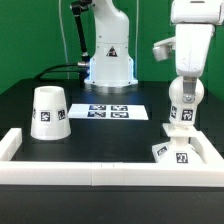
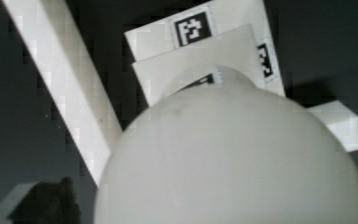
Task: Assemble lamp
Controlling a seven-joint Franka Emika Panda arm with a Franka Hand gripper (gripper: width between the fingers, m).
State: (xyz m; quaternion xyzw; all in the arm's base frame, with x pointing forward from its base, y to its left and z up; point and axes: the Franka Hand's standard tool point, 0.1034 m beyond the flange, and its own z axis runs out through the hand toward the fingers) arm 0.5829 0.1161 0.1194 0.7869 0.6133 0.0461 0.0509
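Clearly early: the pincer (image 1: 181, 100) is closed on the matte white ball-shaped bulb (image 2: 220, 150) over the small square tagged base (image 1: 172, 152). The white truncated-cone shade (image 1: 50, 112) stands well apart on the black tabletop (image 1: 110, 140), unfitted.

Glossy white arm (image 1: 190, 45), dark joint seams; black triangle sticker (image 1: 110, 52) on pedestal (image 1: 108, 70); black cables (image 1: 70, 35) at 10 o'clock.

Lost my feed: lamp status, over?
Jaws shut on matte white ball-shaped bulb. Bulb above small square tagged white base. Tagged white cone shade apart, not obstructing.
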